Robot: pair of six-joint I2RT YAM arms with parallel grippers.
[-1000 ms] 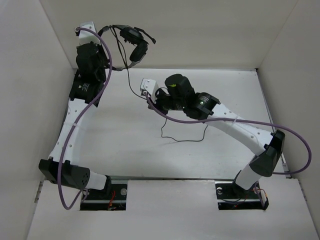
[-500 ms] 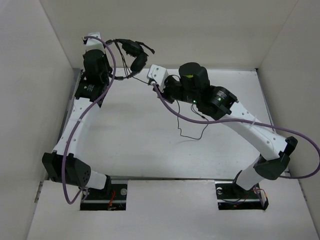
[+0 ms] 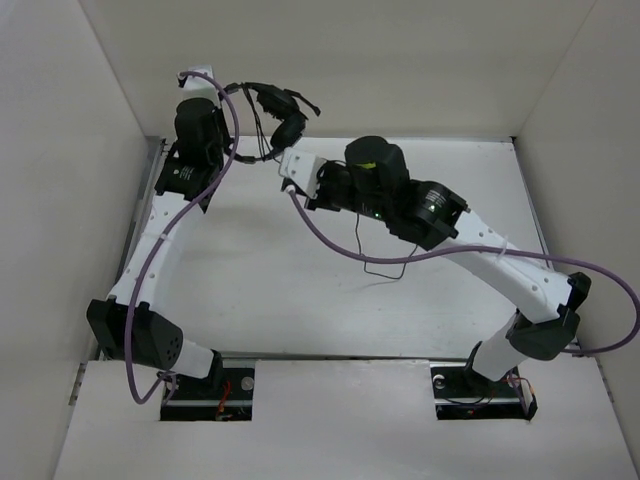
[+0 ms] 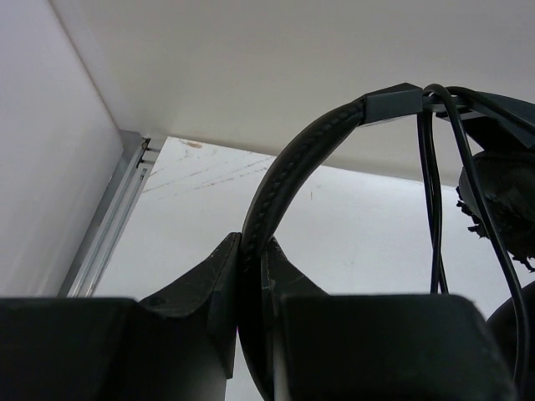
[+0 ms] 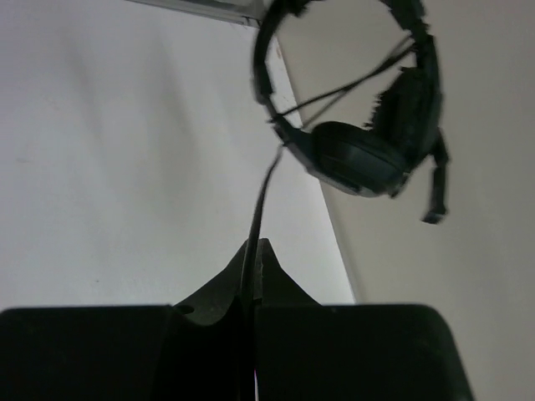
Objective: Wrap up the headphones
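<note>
The black headphones (image 3: pixel 283 108) hang in the air at the back wall, left of centre. My left gripper (image 3: pixel 238 92) is shut on the thin headband (image 4: pixel 288 167), which runs up between its fingers (image 4: pixel 219 271). Two runs of cord (image 4: pixel 431 192) cross the headband by a worn earcup (image 4: pixel 500 192). My right gripper (image 3: pixel 284 166) is just below the headphones and shut on the thin black cord (image 5: pixel 261 200), a short way under the earcup (image 5: pixel 351 159). The rest of the cord (image 3: pixel 385 265) trails beneath the right arm down to the table; its plugs are not visible.
White walls enclose the table on the left (image 3: pixel 60 200), back (image 3: pixel 400 60) and right (image 3: pixel 590 150). A metal rail (image 4: pixel 109 225) runs along the left edge. Thick purple cables (image 3: pixel 330 235) loop off both arms.
My right gripper rose to just under the headphones, pulling the cord with it. My left gripper shifted the headphones a little to the right.
</note>
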